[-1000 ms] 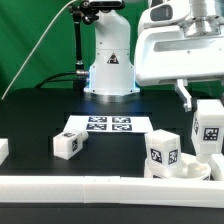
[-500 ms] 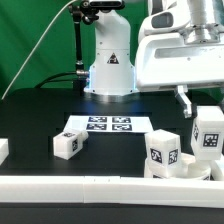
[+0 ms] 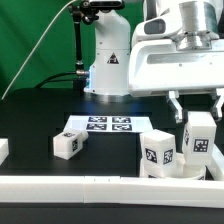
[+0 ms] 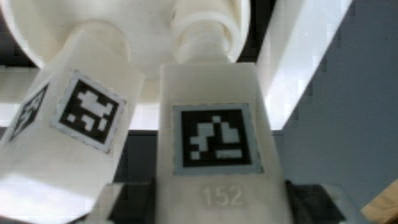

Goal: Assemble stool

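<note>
My gripper [image 3: 198,108] is shut on a white tagged stool leg [image 3: 198,133] and holds it upright over the round white seat [image 3: 176,168] at the exterior view's right. A second leg [image 3: 157,152] stands upright on the seat just beside the held one. A third leg [image 3: 68,144] lies loose on the black table left of the marker board. In the wrist view the held leg [image 4: 217,120] fills the middle between my fingers [image 4: 125,200], with the standing leg [image 4: 80,100] next to it. Whether the held leg touches the seat is hidden.
The marker board [image 3: 108,125] lies flat at mid table before the arm's base. A long white border bar [image 3: 90,185] runs along the near edge. A small white block [image 3: 3,150] sits at the exterior view's far left edge.
My gripper has moved to the exterior view's left and downward with the leg.
</note>
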